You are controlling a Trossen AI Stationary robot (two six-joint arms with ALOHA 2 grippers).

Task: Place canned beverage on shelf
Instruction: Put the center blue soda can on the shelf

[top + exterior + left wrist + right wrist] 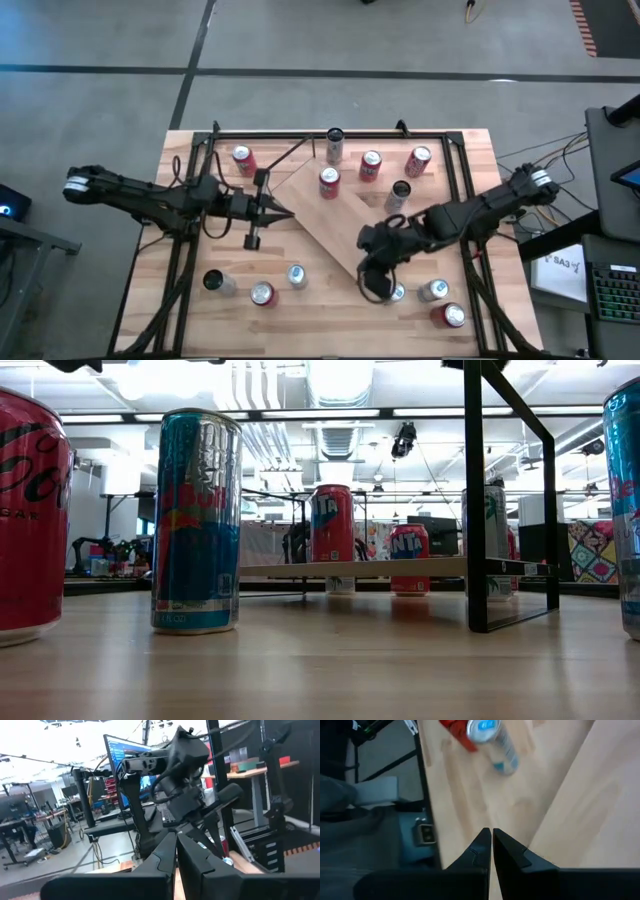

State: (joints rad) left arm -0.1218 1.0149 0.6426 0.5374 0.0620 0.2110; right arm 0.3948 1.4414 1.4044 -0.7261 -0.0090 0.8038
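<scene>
Cans stand both on and around the shelf [335, 215], the pale board lying at an angle across the middle of the table [190, 320]. On the shelf is one red can, near its upper end. Off the shelf's lower edge, a blue can [296, 276] and a red can [262, 293] stand upright. The right gripper [368, 272] hovers beside the shelf's lower corner, fingers pressed together, seemingly holding nothing. The left gripper [285, 212] points at the shelf's left edge, likewise closed and empty.
</scene>
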